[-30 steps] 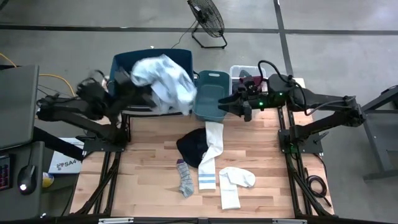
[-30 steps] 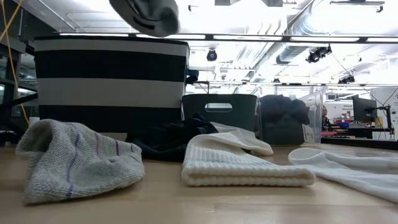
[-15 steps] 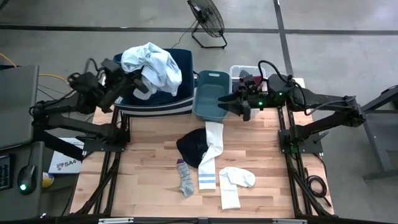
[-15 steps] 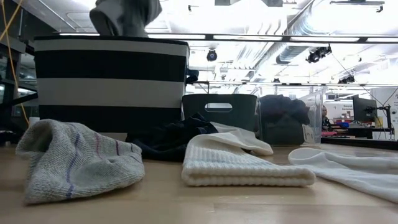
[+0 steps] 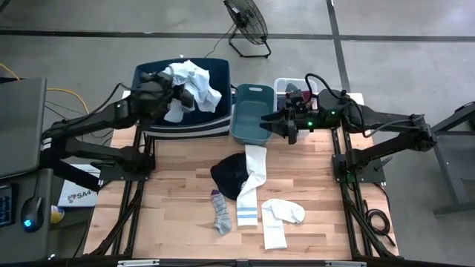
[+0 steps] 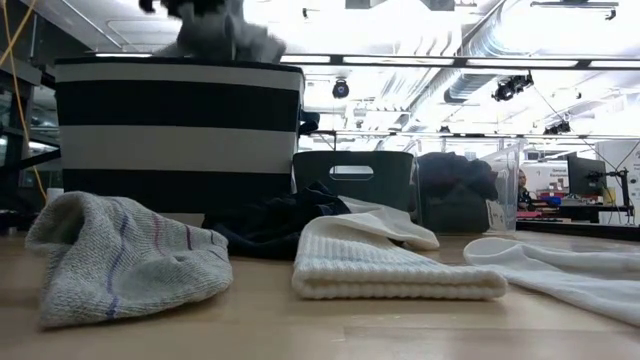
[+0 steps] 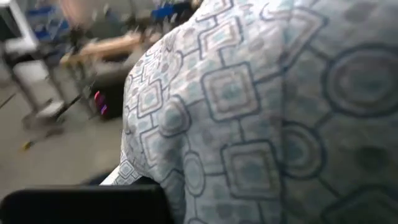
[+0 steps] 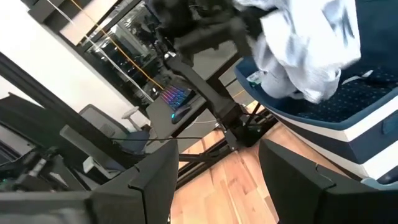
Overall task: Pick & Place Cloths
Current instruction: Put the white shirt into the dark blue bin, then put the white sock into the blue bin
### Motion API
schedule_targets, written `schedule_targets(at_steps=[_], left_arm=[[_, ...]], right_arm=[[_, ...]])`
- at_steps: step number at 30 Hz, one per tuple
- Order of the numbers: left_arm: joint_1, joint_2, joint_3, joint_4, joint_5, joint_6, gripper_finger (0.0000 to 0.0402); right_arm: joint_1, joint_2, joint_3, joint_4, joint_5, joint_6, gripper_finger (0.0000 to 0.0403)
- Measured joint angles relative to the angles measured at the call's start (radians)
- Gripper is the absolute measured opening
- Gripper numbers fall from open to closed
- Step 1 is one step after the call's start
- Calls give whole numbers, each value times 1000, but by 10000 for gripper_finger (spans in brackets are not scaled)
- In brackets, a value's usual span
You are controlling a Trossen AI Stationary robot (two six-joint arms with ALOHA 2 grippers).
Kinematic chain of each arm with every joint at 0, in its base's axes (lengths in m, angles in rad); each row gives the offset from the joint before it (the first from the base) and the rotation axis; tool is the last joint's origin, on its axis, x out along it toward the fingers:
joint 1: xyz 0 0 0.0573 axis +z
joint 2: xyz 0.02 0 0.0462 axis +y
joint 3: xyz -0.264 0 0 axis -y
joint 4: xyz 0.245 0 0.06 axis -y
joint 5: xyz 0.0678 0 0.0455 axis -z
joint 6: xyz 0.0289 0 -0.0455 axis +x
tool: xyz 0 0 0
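Left gripper pinched on the pale shirt, which hangs directly below it over the striped bin. Advice: lower until slack, then release. Right gripper empty, half-spread, above the teal bin. Tabletop count: 3 socks, 1 black garment.

wood table, socks, black cloth
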State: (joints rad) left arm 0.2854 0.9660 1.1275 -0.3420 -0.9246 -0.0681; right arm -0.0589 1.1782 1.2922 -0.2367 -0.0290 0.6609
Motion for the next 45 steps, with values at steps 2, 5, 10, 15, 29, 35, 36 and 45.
schedule_targets(at_steps=[2, 5, 10, 15, 29, 35, 36, 45], left_arm=[[40, 22, 0, -90, 28, -78, 94], [110, 51, 0, -206, 99, -183, 94], [237, 93, 0, -332, 303, -296, 94], [333, 137, 0, -410, 478, -330, 94], [444, 230, 0, -510, 762, -310, 119], [442, 221, 0, -502, 783, -287, 281], [441, 217, 0, -500, 785, -277, 303], [441, 123, 0, -476, 786, -242, 360]], right_arm=[[0, 0, 0, 0, 1, 0, 215], [0, 0, 0, 0, 4, 0, 215], [0, 0, 0, 0, 5, 0, 215], [0, 0, 0, 0, 25, 13, 215], [0, 0, 0, -18, 42, 38, 215], [0, 0, 0, -74, 61, 53, 215], [0, 0, 0, -77, 61, 55, 215], [0, 0, 0, -84, 53, 99, 215]])
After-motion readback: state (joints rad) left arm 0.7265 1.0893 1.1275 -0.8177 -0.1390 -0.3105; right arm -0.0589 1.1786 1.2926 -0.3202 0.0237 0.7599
